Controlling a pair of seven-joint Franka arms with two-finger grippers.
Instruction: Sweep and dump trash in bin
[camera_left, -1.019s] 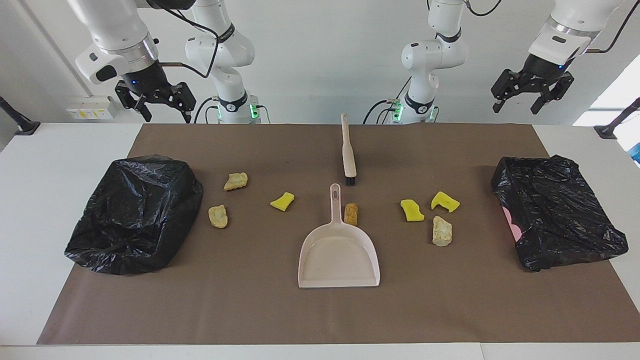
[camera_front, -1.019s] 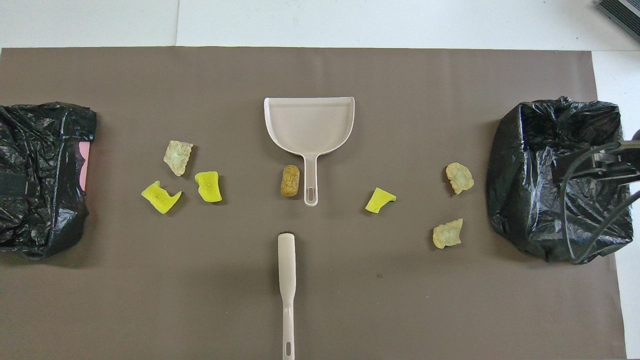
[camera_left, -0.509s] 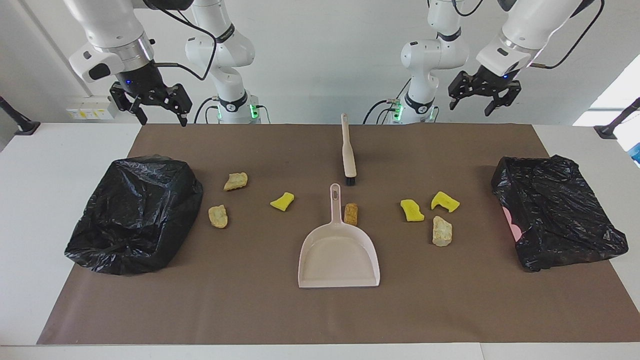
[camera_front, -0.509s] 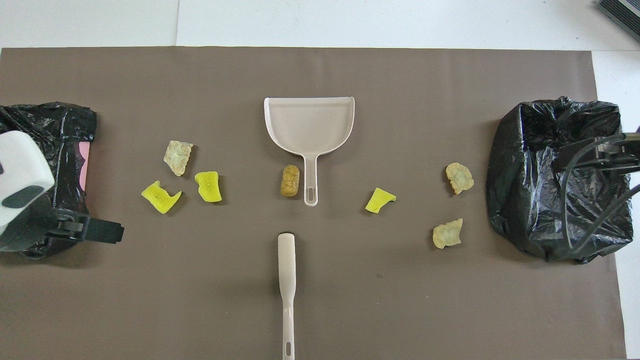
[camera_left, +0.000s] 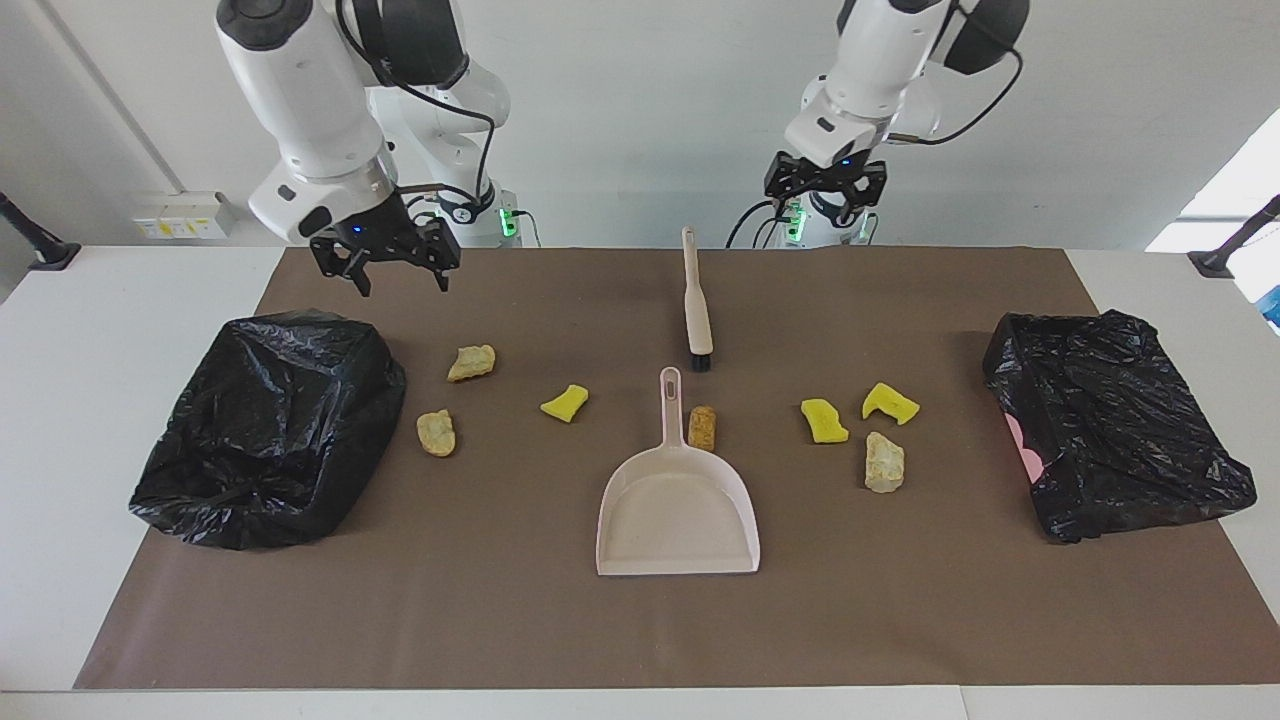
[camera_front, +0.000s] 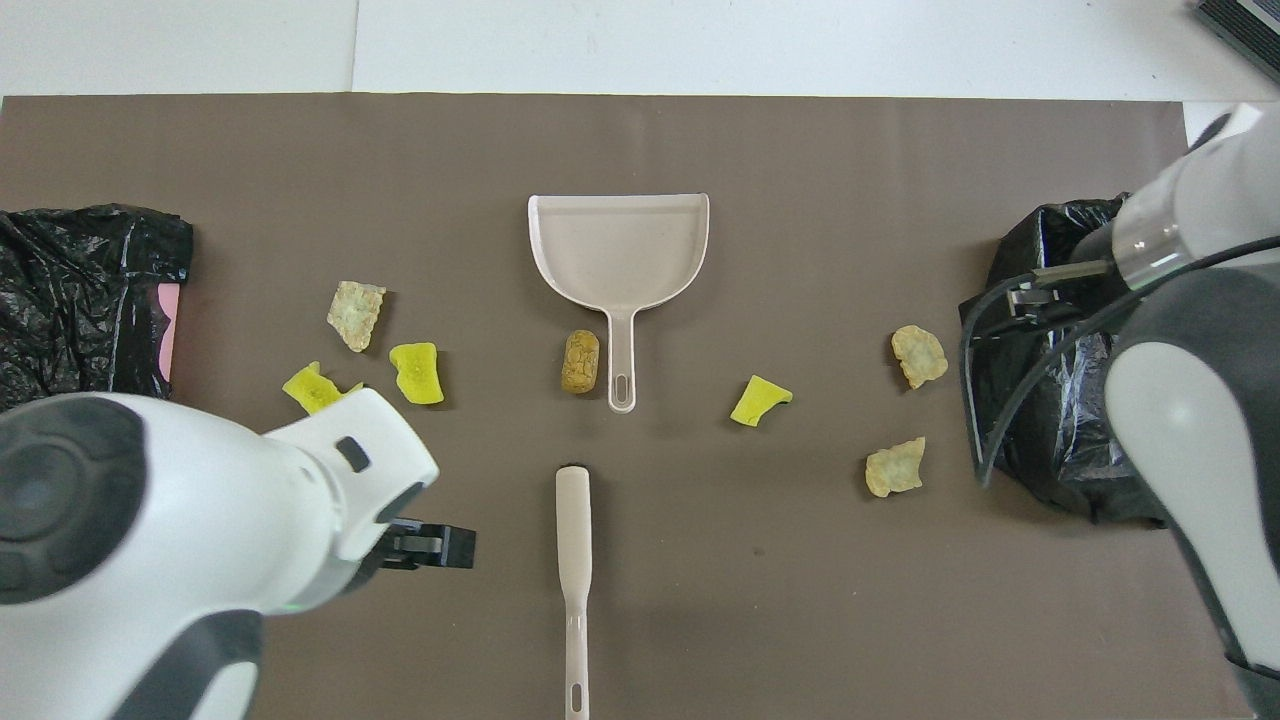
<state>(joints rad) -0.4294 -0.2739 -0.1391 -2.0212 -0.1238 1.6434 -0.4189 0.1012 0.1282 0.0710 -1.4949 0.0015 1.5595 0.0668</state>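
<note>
Mat: brown, covers the table.
Bins: two, black-bagged, one at each end of the dustpan's row.
Dustpan: mid-mat, landmark.
Brush: nearer the robots than the dustpan.
Right gripper: empty, fingers spread, over the mat.
Left gripper: spread, empty, raised near the brush handle.
Trash: seven lumps flank the dustpan; one lies just beside its handle.

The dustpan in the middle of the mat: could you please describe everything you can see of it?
The dustpan is pale pink, apparently plastic, with a broad flat scoop, raised side walls and a slim handle ending in a hanging slot. It lies flat and empty on the brown mat, its handle pointing toward the robots and the brush. A brown trash lump lies right beside the handle. No pincer touches it.
</note>
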